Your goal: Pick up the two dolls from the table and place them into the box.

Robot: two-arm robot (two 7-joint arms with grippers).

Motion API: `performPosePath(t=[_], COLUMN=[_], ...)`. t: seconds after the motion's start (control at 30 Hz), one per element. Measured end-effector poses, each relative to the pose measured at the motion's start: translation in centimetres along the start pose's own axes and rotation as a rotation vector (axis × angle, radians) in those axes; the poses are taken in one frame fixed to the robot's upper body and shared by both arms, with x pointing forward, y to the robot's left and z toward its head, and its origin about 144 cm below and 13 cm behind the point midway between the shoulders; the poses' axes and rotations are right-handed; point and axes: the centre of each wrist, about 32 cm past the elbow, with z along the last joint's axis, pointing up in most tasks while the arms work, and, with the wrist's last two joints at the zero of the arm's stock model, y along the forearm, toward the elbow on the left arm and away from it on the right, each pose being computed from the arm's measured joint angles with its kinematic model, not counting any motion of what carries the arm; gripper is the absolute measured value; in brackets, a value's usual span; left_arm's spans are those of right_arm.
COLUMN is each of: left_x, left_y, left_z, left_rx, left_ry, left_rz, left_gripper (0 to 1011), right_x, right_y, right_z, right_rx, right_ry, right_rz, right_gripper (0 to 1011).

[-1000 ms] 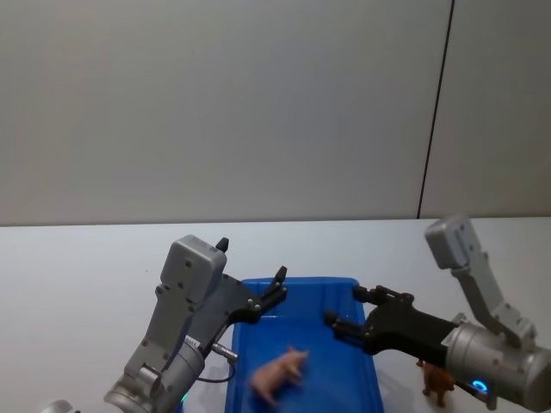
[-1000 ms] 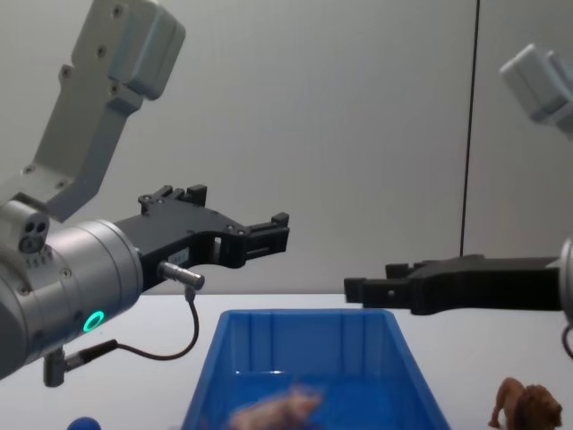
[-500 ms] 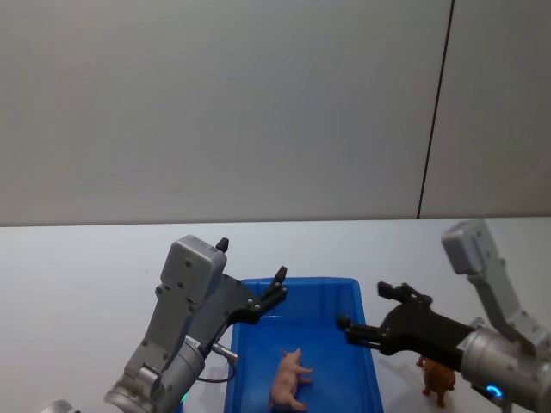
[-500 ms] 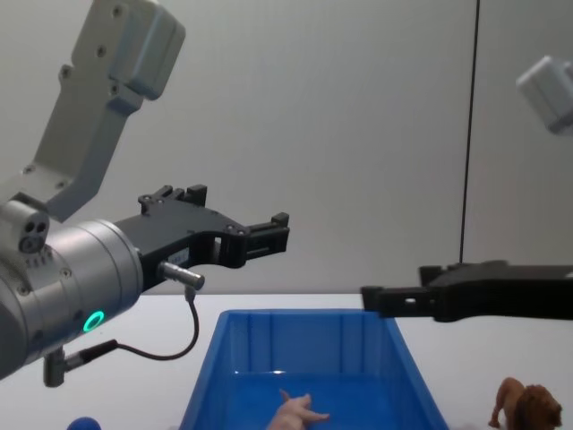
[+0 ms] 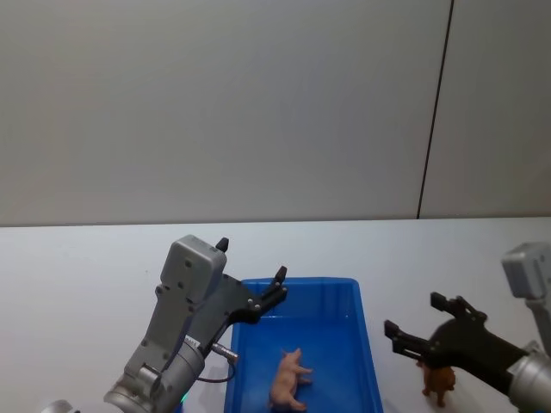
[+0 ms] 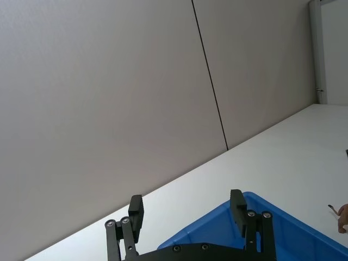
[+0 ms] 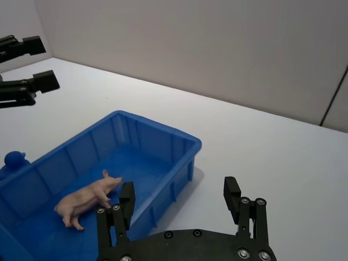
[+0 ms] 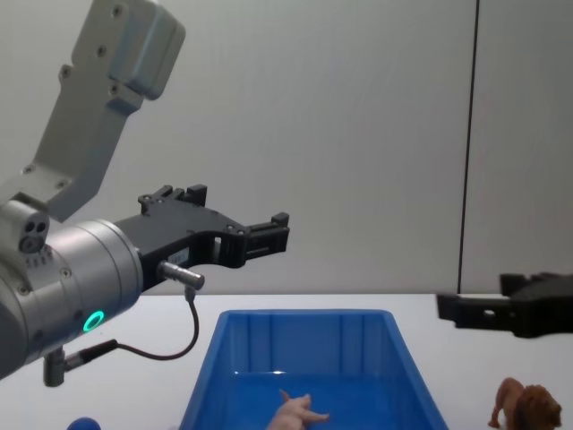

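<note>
Right tool (image 5: 415, 317) hangs released, its two black fingers spread wide with nothing between them. It sits just outside the right wall of the box (image 5: 301, 281) and points back toward that box. Below it, closer to the wrist than to the fingertips, the lion (image 8: 528, 408) stands upright on the bench (image 5: 86, 267), to the right of the box and clear of its wall.

From the chest camera the lion shows side-on. Its long axis runs square to the box's right wall, with the rump toward the box and the maned head facing away from it. The right arm is plainly the nearer one. I judge it would need to draw away from the box, tip down, and close across the lion's flanks rather than along its length.

Left tool (image 6: 186, 198) is also released and empty, hovering above the far left corner of the box. The blue doll (image 7: 13, 159) sits on the bench outside the box's left wall, toward the near end, on that arm's side. Only its rounded top shows, so I cannot tell its facing or long axis.

Inside the box a pink pig (image 5: 288, 380) lies on its side, head toward the far end.
</note>
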Motion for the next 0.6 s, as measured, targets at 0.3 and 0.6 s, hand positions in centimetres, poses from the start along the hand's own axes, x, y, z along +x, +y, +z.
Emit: performPosePath(t=[0.3,0.6], left_x=[0.0,0.0], left_y=[0.0,0.0], left_z=[0.0,0.0], left_rx=[0.000,0.000], left_ry=[0.000,0.000], left_rz=[0.000,0.000], left_gripper=[1003,1003], right_x=[0.0,-0.1], right_y=[-1.8,-2.2], right_z=[-1.3,-2.6], right_rx=[-0.051,-0.120], right_ry=[0.035,0.068], right_rz=[-0.055,-0.068], right_gripper=[1001,1001])
